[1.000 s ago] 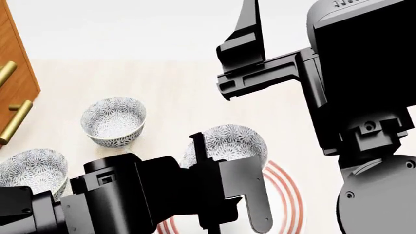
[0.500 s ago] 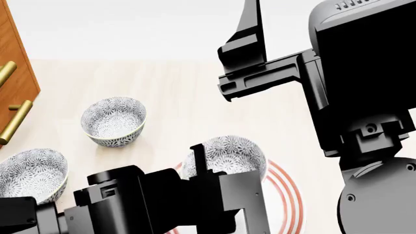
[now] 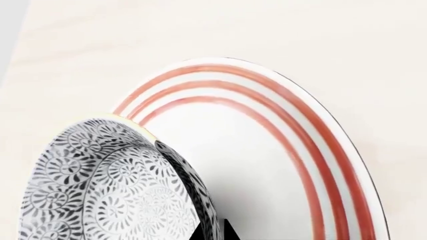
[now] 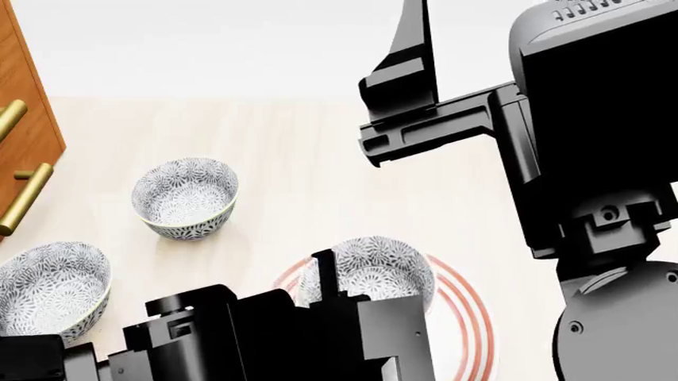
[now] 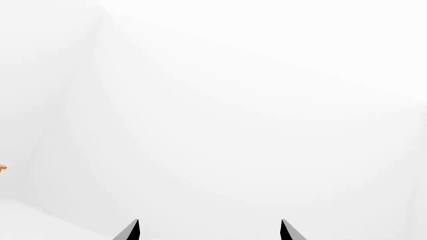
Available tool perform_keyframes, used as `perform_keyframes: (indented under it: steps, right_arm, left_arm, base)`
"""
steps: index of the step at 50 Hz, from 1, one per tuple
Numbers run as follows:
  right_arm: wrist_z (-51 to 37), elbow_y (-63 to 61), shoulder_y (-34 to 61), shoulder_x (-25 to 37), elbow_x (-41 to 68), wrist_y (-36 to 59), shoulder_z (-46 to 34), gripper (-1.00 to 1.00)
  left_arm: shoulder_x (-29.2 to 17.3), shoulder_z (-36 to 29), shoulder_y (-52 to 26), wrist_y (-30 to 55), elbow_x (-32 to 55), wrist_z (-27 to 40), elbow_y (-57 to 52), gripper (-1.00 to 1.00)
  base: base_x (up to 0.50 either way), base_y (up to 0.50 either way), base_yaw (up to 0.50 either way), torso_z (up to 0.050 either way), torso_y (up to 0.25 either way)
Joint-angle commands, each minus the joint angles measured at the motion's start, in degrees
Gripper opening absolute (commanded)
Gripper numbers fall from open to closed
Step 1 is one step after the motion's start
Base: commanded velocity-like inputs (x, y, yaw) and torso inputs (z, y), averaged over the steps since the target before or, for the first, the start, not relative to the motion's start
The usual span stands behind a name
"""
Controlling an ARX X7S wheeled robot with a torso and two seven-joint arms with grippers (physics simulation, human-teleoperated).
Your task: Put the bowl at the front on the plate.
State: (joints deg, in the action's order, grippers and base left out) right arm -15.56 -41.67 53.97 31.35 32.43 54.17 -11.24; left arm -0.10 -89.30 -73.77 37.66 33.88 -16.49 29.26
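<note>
Three patterned bowls (image 4: 370, 270) (image 4: 184, 195) (image 4: 50, 288) — one plate (image 4: 466, 317) — two brass handles (image 4: 24, 198) (image 4: 11, 119) on the cabinet.

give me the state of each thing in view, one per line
held bowl: upright, gripped at its rim by the left hand, over the plate
plate: flat on the table, partly under the bowl
far bowl: upright, empty, on the table
near-left bowl: upright, empty
right hand: open, holding nothing

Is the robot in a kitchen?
Probably a kitchen or dining spot, in a simulation. Patterned bowls and a red-ringed plate sit on a pale wooden tabletop, beside a wooden cabinet with brass handles.
</note>
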Motion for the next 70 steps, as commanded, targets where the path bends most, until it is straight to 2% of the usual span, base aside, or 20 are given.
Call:
perform_keyframes:
  steps: [1,60,69,70]
  right_arm:
    - [-0.3,-0.4,-0.4,0.2,0.3,0.0,0.4,1.00]
    - [-1.0,-0.1,-0.5,0.7,0.8,-0.8,-0.1,1.00]
    - [-1.1,0.1,-0.3,0.7,0.9,-0.7,-0.4,1.00]
    - [-1.1,0.0,-0.2,0.7,0.9,-0.7,-0.4,1.00]
  left_arm:
    - [0.1,0.2,0.5,0.1,-2.0,0.3,0.2,-1.00]
    - [0.1,0.4,5.3,-0.9,-6.8,-1.1,1.0,-1.00]
    - [-1.1,0.3,4.5,-0.5,-5.7,-3.8,-2.3,-1.00]
    - [-1.6,0.5,4.4,-0.6,-5.4,-4.2,-3.3,1.00]
  base:
    - [0.00,0.00,0.00,0.000,0.010]
    - [0.00,0.00,0.00,0.000,0.000]
    - [0.00,0.00,0.00,0.000,0.000]
    - [0.00,0.00,0.00,0.000,0.000]
